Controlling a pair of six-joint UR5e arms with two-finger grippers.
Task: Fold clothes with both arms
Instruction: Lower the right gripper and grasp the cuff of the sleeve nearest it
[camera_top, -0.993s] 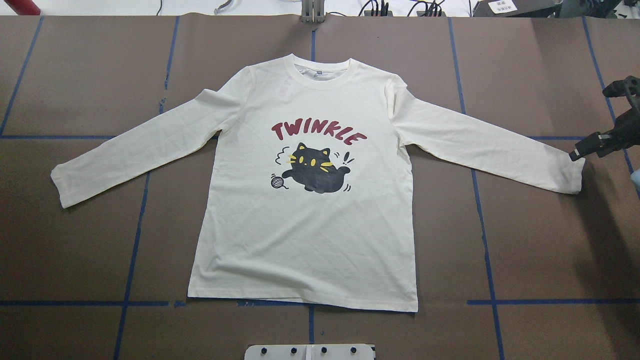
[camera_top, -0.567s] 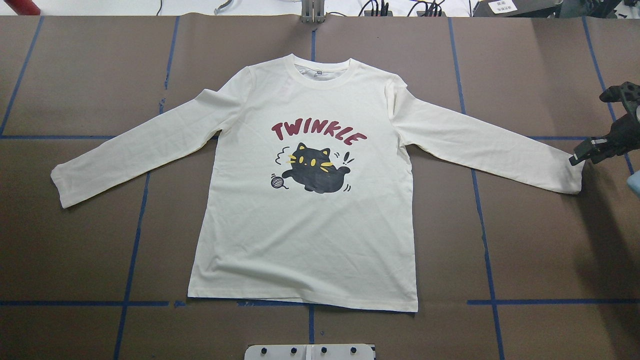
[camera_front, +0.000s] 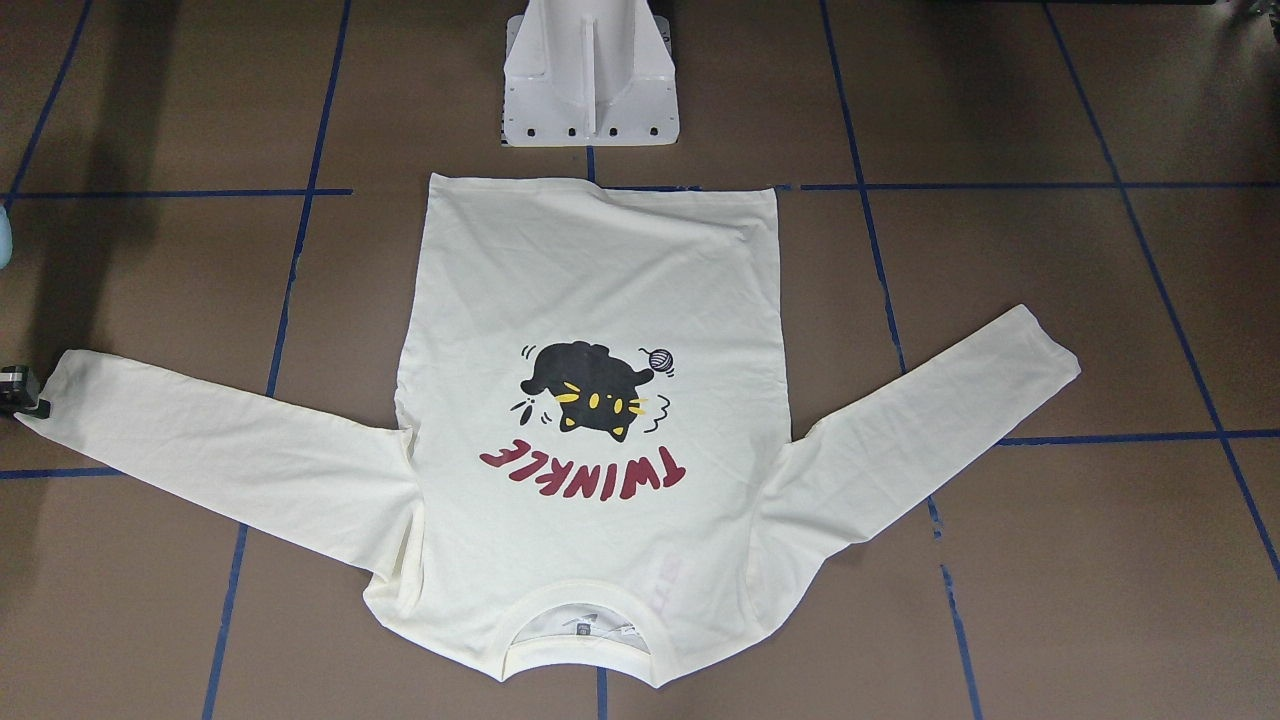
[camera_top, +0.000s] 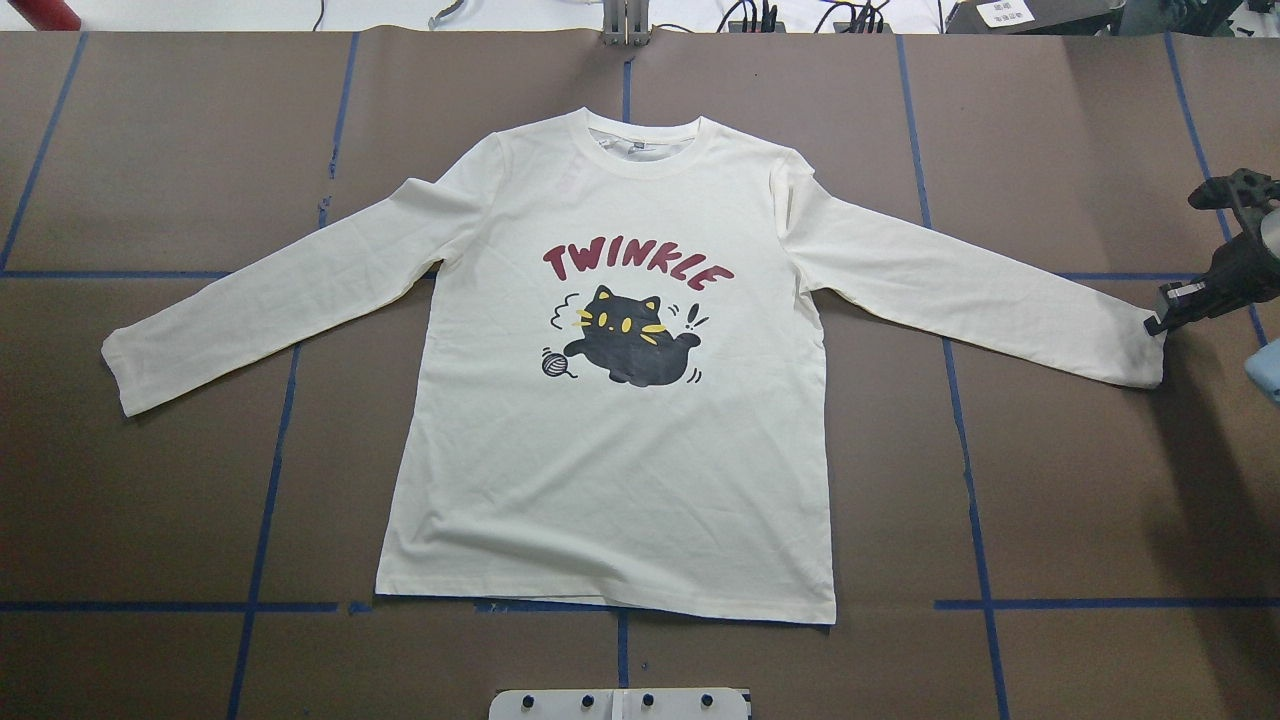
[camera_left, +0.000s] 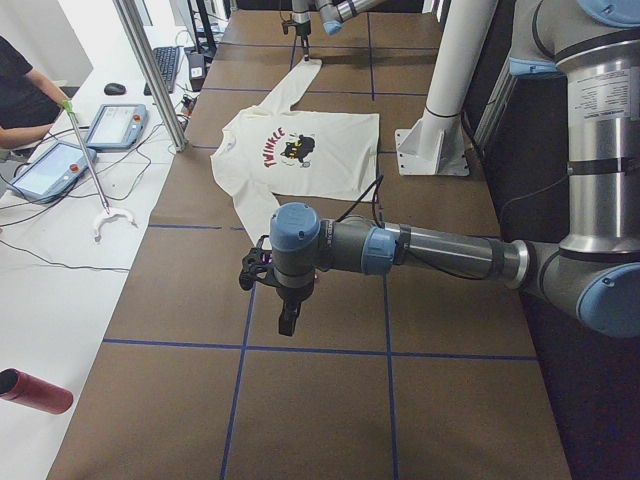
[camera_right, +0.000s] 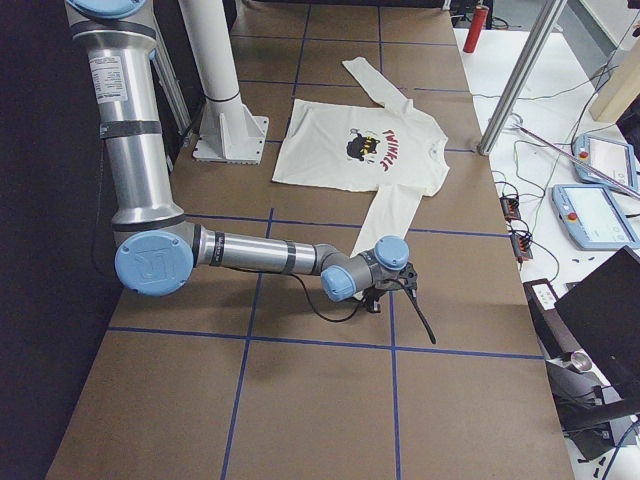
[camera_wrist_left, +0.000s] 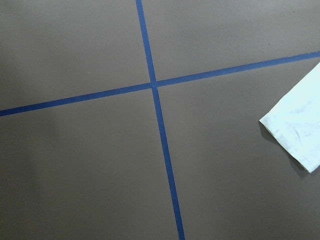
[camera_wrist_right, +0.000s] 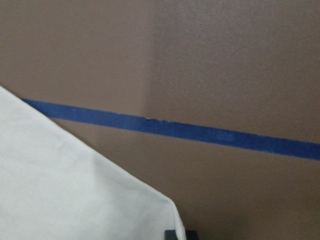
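Observation:
The cream-white long-sleeved T-shirt (camera_top: 610, 450) lies flat on the brown table, cat print and "TWINKLE" facing up, both sleeves spread out; it also shows in the front view (camera_front: 600, 290). My right gripper (camera_top: 1160, 322) is low at the end of the right sleeve cuff (camera_top: 1135, 350), touching its corner. It is closing. The right wrist view shows that cuff (camera_wrist_right: 75, 190) close up. My left gripper (camera_left: 288, 322) hangs over bare table, well short of the left cuff (camera_top: 120, 370), which also shows in the left wrist view (camera_wrist_left: 297, 127). I cannot tell its state.
The white pedestal base (camera_front: 590, 80) stands just in front of the shirt's hem. Blue tape lines (camera_top: 270, 480) grid the table. Beyond the far table edge are a metal pole (camera_left: 150, 70), tablets (camera_left: 55, 165) and a red cylinder (camera_left: 35, 390).
My right gripper has shifted slightly right and nearer along the end of the right cuff. The shirt has not moved.

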